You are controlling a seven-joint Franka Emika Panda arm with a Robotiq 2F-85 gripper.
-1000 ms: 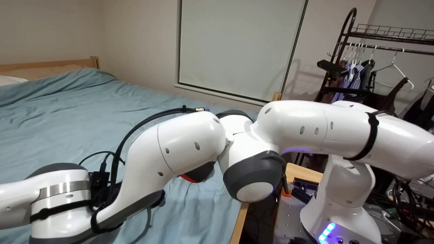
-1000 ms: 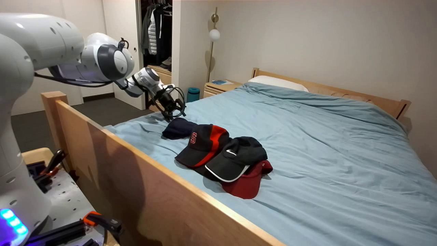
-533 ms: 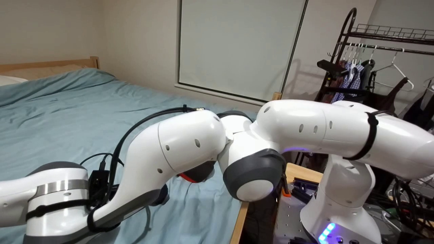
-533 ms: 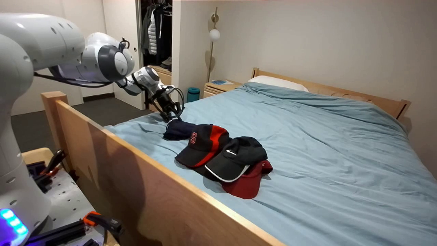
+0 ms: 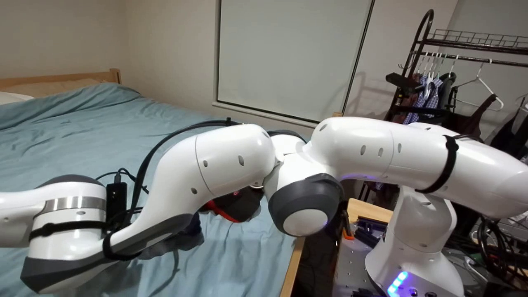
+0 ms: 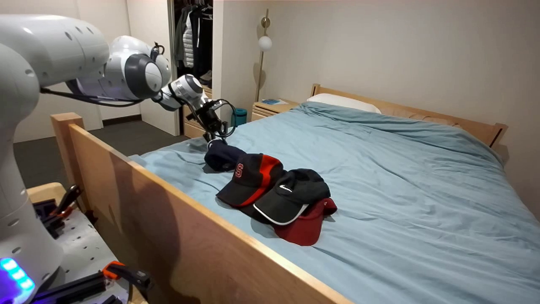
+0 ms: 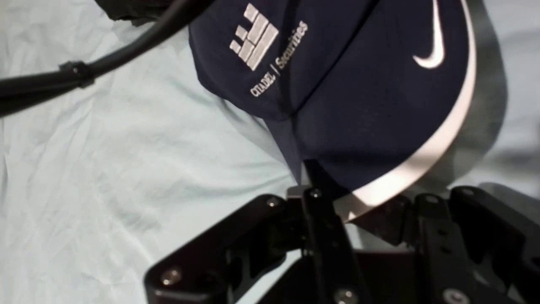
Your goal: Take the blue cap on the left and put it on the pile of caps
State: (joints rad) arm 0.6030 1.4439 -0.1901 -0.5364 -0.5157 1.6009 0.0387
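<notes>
Creased blue bedding [image 6: 400, 177] spreads across your workspace. Compared with half a second ago, your arm [image 5: 231, 161] sits higher in both exterior views, and the blue cap [image 6: 223, 156] has risen with it at the brim end; the pile of caps [image 6: 278, 202] lies as it did. Your gripper [image 7: 354, 207] is pinched narrow on a corner of the brim, the crown stretching away beyond it. The cap is tilted, just beside the pile; you can't tell whether its crown touches the bedding.
</notes>
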